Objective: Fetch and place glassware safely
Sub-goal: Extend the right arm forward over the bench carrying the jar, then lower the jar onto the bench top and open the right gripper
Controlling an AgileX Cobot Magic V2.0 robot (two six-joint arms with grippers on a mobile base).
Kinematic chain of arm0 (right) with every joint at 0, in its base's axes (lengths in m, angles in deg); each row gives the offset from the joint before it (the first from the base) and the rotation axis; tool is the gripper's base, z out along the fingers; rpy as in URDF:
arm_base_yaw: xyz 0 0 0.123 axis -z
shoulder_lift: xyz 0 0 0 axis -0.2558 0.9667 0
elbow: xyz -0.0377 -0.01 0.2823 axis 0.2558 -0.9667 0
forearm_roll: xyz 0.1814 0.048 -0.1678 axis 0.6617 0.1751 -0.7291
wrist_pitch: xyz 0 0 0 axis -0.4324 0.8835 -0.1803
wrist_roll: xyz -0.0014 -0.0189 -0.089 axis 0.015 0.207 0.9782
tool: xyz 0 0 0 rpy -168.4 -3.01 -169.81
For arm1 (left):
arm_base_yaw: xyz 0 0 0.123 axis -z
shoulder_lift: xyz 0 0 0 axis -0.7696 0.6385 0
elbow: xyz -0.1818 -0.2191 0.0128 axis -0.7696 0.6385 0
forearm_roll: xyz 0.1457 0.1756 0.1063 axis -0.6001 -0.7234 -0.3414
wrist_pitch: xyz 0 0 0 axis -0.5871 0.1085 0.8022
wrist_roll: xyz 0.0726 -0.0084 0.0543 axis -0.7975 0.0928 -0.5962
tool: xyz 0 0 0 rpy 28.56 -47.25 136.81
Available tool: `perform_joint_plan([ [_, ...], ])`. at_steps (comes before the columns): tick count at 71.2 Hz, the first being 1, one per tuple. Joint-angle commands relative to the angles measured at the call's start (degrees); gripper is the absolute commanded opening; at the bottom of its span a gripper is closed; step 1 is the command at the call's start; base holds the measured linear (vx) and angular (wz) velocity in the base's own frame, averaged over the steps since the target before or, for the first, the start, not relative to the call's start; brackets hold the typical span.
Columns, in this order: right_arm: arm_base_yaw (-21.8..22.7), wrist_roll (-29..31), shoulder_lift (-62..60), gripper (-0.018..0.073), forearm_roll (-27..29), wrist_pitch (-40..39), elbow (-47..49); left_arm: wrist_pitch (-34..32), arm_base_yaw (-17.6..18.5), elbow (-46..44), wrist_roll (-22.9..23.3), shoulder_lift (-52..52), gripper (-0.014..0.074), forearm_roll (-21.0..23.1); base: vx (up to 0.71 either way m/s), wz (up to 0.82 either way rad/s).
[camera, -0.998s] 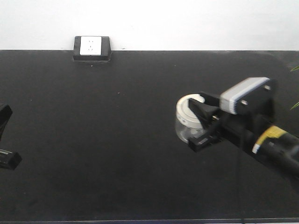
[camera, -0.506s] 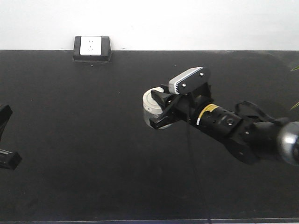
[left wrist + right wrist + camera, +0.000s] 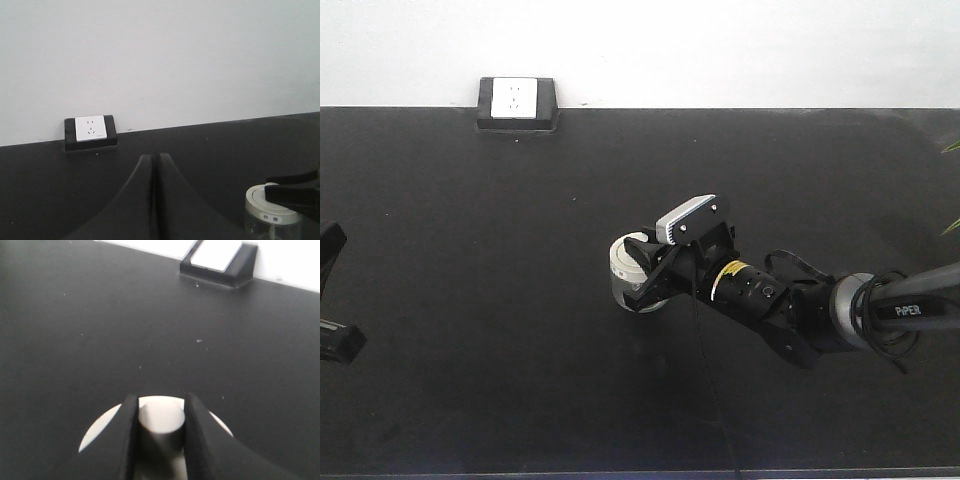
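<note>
The glassware [image 3: 626,272] is a small clear jar with a cream-white lid, near the middle of the black table [image 3: 470,220]. My right gripper [image 3: 650,272] reaches in from the right and is shut on the lid's central knob [image 3: 161,421], one black finger on each side. The lid [image 3: 97,434] shows beside the fingers [image 3: 129,440]. In the left wrist view the jar [image 3: 272,217] sits at the lower right. Whether it touches the table I cannot tell. My left gripper [image 3: 152,160] is shut and empty, far off at the table's left edge [image 3: 335,340].
A black-framed white wall socket [image 3: 517,103] stands at the table's back edge against the white wall, also seen as the socket [image 3: 90,131] and socket [image 3: 220,257]. A green leaf tip [image 3: 950,147] pokes in at the right edge.
My right gripper has carried the jar leftward, from the right part of the table toward the middle, and the arm has stretched out. The left arm has not moved.
</note>
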Motion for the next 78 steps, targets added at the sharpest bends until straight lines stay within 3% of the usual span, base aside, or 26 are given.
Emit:
perform_joint_plan([
  [1, 0.00, 0.91, -2.43, -0.0001, 0.61, -6.53, 1.68, -4.21, 0.36, -1.57, 0.46, -0.50, -0.0007, 1.38, 0.00, 0.00],
  [22, 0.07, 1.04, -1.25, 0.0004, 0.61, -6.56, 1.68, -4.21, 0.36, -1.57, 0.46, -0.50, -0.0007, 1.38, 0.00, 0.00],
  [36, 0.07, 0.98, -1.25, 0.0069, 0.61, -6.69, 1.68, -4.21, 0.36, -1.57, 0.46, -0.50, -0.0007, 1.38, 0.00, 0.00],
  [45, 0.07, 0.80, -1.25, 0.0179, 0.61, -6.80, 1.68, -4.21, 0.36, -1.57, 0.46, -0.50, -0.0007, 1.38, 0.00, 0.00],
  [66, 0.07, 0.33, -2.09, 0.0572, 0.61, -8.43, 1.54, -4.21, 0.36, -1.57, 0.46, -0.50, -0.0007, 1.38, 0.00, 0.00],
  [78, 0.07, 0.25, -3.70, 0.0673, 0.61, -7.69, 1.54, -4.21, 0.36, -1.57, 0.46, -0.50, -0.0007, 1.38, 0.00, 0.00],
])
